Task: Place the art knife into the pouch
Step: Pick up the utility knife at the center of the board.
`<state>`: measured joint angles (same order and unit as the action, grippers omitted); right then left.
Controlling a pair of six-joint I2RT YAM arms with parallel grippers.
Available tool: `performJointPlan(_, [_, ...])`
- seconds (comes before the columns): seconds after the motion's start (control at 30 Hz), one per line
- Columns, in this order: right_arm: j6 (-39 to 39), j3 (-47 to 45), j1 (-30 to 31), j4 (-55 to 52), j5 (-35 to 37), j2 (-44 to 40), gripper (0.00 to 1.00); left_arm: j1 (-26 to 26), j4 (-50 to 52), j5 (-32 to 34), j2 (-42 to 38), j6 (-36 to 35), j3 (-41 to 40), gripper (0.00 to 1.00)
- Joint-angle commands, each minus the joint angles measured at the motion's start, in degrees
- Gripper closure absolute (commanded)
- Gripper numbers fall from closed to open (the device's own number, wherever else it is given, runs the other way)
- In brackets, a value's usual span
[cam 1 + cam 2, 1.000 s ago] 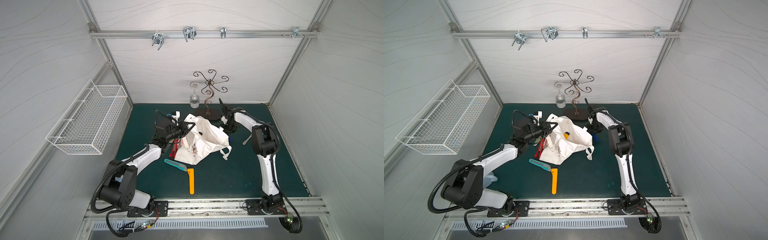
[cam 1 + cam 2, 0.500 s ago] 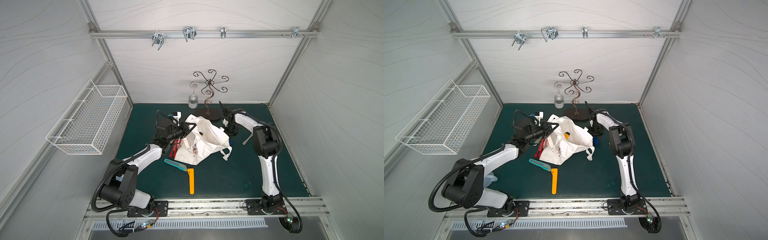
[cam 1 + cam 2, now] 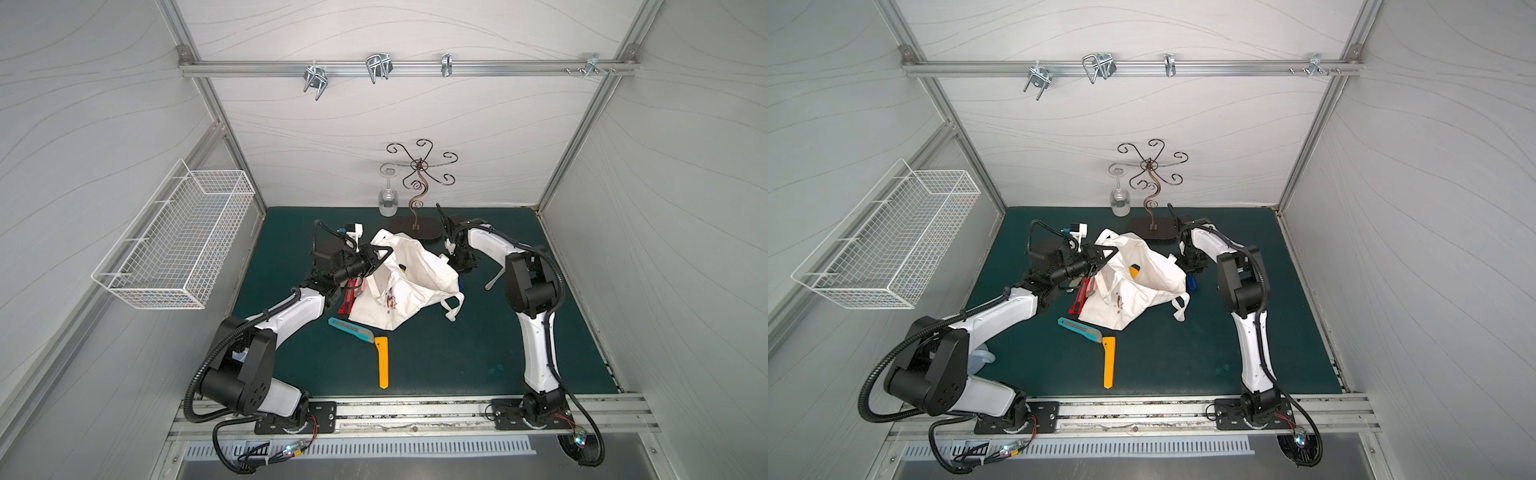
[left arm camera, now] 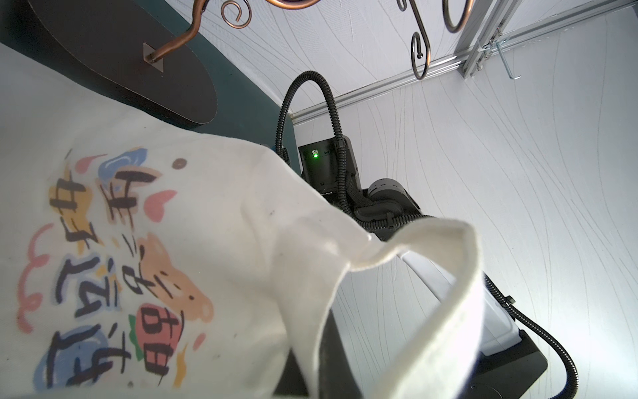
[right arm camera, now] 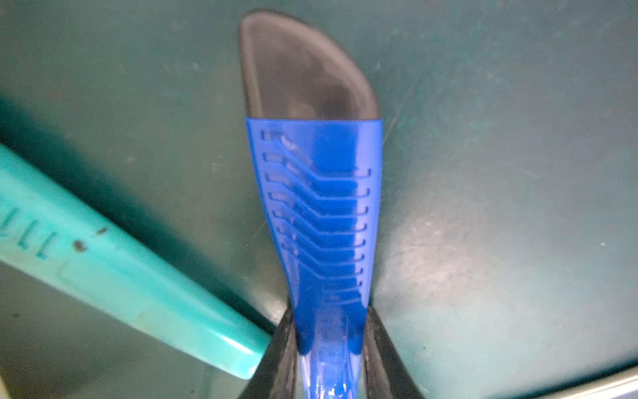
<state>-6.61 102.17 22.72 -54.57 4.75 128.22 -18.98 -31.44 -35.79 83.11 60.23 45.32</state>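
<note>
Pinched together on the rim of the bag [image 3: 409,286] with the left gripper [image 3: 376,257], holding that edge up off the mat [image 3: 436,365]. Pressed against both sides of the blue knife [image 5: 321,214] with the right gripper [image 5: 329,349]; handle out past the fingertips, dark end farthest from them. Cannot tell whether lifted or lying on the mat. Just outside the bag, on the side opposite the left fingers. Close beside one right finger [image 5: 279,355], the end of a teal bar [image 5: 114,262]. Well away from both pairs of fingers, a teal knife [image 3: 349,330] and an orange knife [image 3: 382,361].
</note>
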Motion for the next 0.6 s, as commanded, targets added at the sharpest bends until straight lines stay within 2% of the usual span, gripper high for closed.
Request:
performJointPlan(0.0, [-0.37,-1.54,0.48,-3.64,1.69,-3.08,0.83,-0.27,-2.54,-0.08,0.21,-0.29,2.73,1.00])
performJointPlan(0.37, [-1.21,2.95,1.16,-11.91,11.51,-18.26,0.84,-0.27,-2.59,-0.24,0.88,-0.33,3.17,1.00])
performJointPlan(0.57, [-1.56,2.68,6.89,-14.49,14.69,-27.35,0.84,-0.48,-2.17,-0.25,1.55,-0.46,4.37,1.00])
